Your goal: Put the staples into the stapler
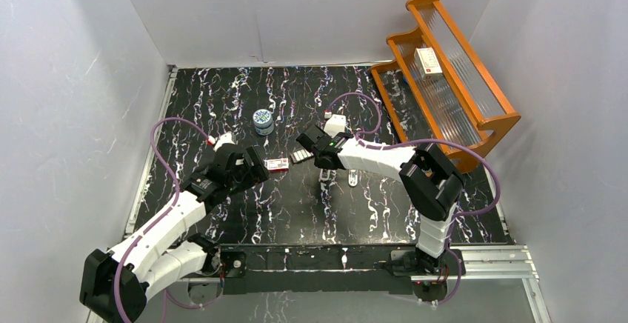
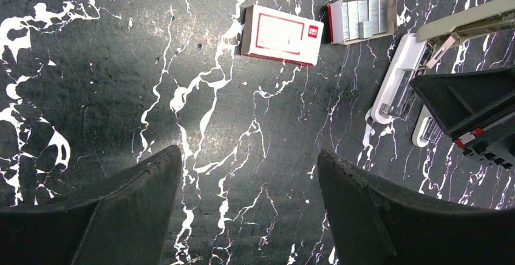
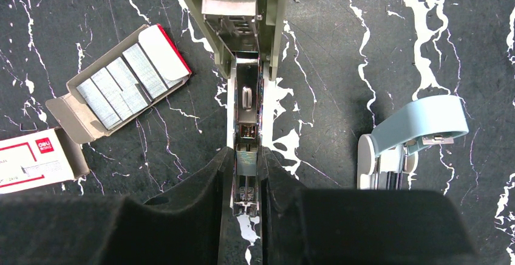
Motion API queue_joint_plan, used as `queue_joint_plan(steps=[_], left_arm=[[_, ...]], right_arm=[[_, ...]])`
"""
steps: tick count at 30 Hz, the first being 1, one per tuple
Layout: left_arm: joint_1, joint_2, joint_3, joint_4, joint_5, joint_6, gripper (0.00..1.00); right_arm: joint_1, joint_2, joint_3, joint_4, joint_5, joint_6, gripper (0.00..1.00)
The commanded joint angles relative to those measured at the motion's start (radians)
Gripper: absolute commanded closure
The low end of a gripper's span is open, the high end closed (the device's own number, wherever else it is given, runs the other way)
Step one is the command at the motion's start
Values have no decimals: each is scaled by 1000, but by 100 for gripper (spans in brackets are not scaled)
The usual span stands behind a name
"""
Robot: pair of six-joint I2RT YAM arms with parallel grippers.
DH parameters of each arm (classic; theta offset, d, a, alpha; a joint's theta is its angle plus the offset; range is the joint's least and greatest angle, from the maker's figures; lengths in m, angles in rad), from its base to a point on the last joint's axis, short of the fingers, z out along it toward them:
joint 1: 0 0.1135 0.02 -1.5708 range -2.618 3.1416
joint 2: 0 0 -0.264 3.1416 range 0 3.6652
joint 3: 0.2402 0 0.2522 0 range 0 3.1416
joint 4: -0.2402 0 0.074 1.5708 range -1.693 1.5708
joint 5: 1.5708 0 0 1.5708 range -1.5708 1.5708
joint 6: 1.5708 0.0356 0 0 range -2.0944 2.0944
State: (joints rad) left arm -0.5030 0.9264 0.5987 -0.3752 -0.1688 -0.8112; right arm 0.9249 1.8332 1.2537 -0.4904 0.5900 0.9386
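The cream-beige stapler [image 3: 246,104] lies on the table with its lid swung up and a short strip of staples at the near end of its metal rail. It also shows in the top view [image 1: 326,177] and in the left wrist view [image 2: 398,76]. My right gripper [image 3: 246,161] is shut on the near end of the rail, one finger on each side [image 1: 320,158]. The other staples [image 3: 118,92] lie as silvery strips in a small grey tray left of the stapler [image 2: 363,19] [image 1: 298,156]. The red-and-white sleeve [image 2: 282,34] lies left of the tray [image 1: 278,164]. My left gripper [image 2: 249,174] is open and empty over bare table, short of the sleeve [image 1: 255,169].
A light blue stapler [image 3: 413,134] lies just right of the cream one [image 1: 354,180]. A round blue-and-white tin [image 1: 263,121] stands behind the sleeve. An orange wooden rack [image 1: 444,78] at the back right holds a white box [image 1: 428,60]. White walls close in the table.
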Motion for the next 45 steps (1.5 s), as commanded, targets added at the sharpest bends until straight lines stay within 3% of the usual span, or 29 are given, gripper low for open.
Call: queue_joint_plan(steps=[1, 14, 23, 45], left_arm=[[6, -6, 9, -15, -22, 5, 21], [6, -12, 13, -17, -20, 5, 21], [6, -3, 19, -10, -16, 7, 21], [6, 0, 8, -7, -12, 2, 21]], right_arm=[[-3, -15, 19, 13, 7, 5, 70], [-10, -75, 38, 26, 24, -54, 67], [-40, -72, 3, 182, -139, -186, 58], [-46, -48, 9, 72, -128, -127, 58]])
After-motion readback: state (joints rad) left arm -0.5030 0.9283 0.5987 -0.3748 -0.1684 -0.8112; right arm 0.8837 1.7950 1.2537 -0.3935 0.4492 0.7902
